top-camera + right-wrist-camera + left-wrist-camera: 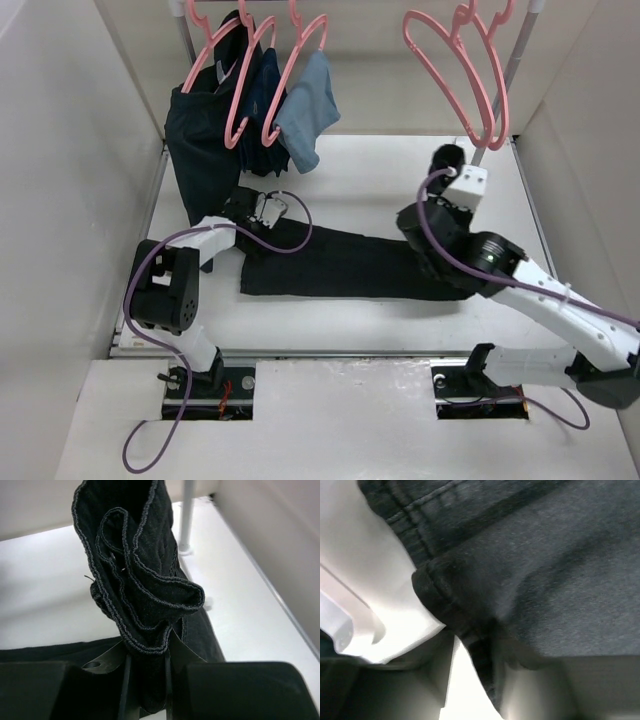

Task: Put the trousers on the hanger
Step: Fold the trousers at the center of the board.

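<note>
Trousers (340, 265) stretch from the left gripper (266, 208), near the table, to the right gripper (146, 662), raised well above it. Left: whether the jaws grip cannot be told, as its wrist view shows only a hem, close and blurred. Right: jaws clamped on a bunched trouser end, plain only in its wrist view. Advisable: secure both ends, then raise the cloth level and taut toward the bare hanger (408, 35) at rear right, seen only from above.
</note>
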You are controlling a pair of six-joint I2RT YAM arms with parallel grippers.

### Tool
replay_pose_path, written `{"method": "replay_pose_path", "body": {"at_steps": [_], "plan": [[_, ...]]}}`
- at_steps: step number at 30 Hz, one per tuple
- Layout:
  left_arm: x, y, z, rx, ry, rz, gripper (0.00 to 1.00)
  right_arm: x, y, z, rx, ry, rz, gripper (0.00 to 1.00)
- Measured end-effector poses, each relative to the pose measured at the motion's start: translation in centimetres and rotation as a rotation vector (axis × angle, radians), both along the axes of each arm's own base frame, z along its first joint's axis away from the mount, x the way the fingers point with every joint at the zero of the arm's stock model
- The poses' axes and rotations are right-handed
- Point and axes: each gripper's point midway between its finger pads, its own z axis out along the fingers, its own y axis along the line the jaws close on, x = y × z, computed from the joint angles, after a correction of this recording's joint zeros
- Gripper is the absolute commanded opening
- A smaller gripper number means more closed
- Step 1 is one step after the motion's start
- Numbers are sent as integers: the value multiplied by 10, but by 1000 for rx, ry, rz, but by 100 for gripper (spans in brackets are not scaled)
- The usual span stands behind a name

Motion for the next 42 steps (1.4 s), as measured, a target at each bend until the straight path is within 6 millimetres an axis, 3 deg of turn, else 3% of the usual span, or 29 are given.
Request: {"method": "replay_pose_path", "body": {"at_steps": [3,5,7,10,13,14,18,21,24,28,32,34,38,42], "plan": [[-2,-4,-1,-16,10,-24,7,10,27,5,11,-15,22,0],[-3,-5,-1,-17,12,-42,5,16,23,9,25,-21,-4,0],[-4,-6,-2,-11,10,-70,6,24,-2,24,39,-40,-65,0],[-12,-10,-1,1,-1,-120,7,23,-65,64,70,-127,-184,0],[-30,-26,-1,7,14,-199,7,-4,-123,122,84,-250,-284,0],[-36,-35,-1,3,21,-233,7,-14,-134,141,89,-289,-297,0],[-54,-68,-2,-23,41,-349,9,-41,-156,204,104,-421,-316,0],[-65,-84,-2,-63,68,-399,10,-33,-142,211,90,-421,-265,0],[-69,-92,-2,-104,95,-415,11,-6,-89,185,57,-341,-134,0],[-67,-90,-1,-178,134,-389,12,24,22,112,-56,-187,66,0],[-66,-84,-1,-268,185,-346,18,27,137,25,-140,-65,267,0],[-66,-79,-1,-303,205,-325,18,23,181,-12,-143,-23,336,0],[-64,-65,-1,-348,242,-267,21,18,244,-83,-151,86,403,0],[-62,-55,-1,-376,261,-224,22,15,268,-138,-138,166,407,0]]}}
